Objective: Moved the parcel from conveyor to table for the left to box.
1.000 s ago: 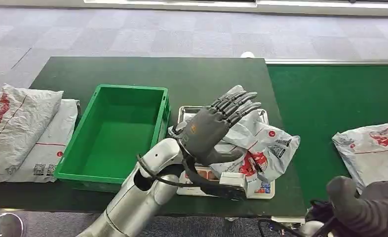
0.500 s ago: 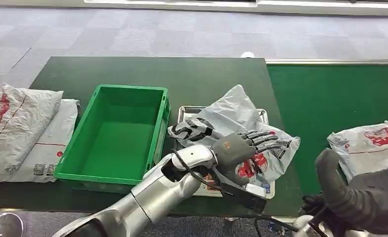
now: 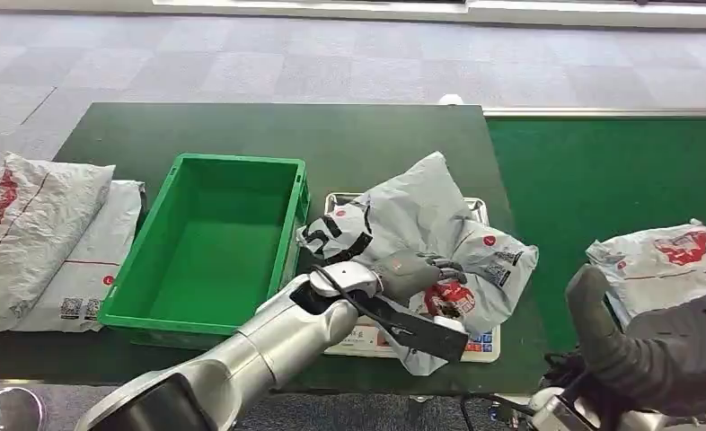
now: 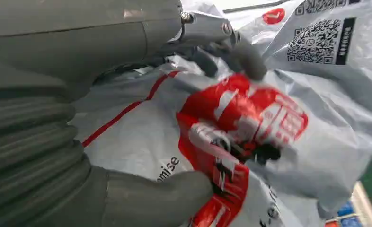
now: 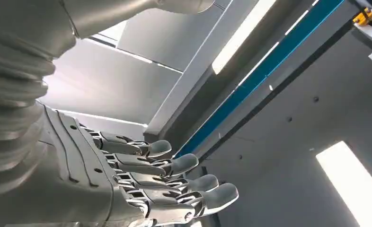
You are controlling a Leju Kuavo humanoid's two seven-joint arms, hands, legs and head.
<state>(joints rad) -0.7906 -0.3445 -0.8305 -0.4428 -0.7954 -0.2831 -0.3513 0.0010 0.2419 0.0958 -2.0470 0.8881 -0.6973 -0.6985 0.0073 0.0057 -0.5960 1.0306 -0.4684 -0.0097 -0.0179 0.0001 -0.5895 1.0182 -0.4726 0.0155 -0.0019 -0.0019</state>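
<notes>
A crumpled grey-white parcel with red print lies on a silver tray on the dark green table, just right of the green box. My left hand is on the parcel's near side, fingers curled into the plastic. The left wrist view shows the thumb on the parcel and the fingers over it, gripping it. My right hand hangs low at the near right, off the conveyor; in the right wrist view its fingers are straight and apart, holding nothing.
A second parcel lies on the green conveyor at the right. Two more parcels are stacked at the table's left end. The green box has nothing in it.
My left hand came down from above the parcel, fingers spread, and closed on its near side; the parcel bunched up. The conveyor parcel drifted left. My right hand shifted slightly.
</notes>
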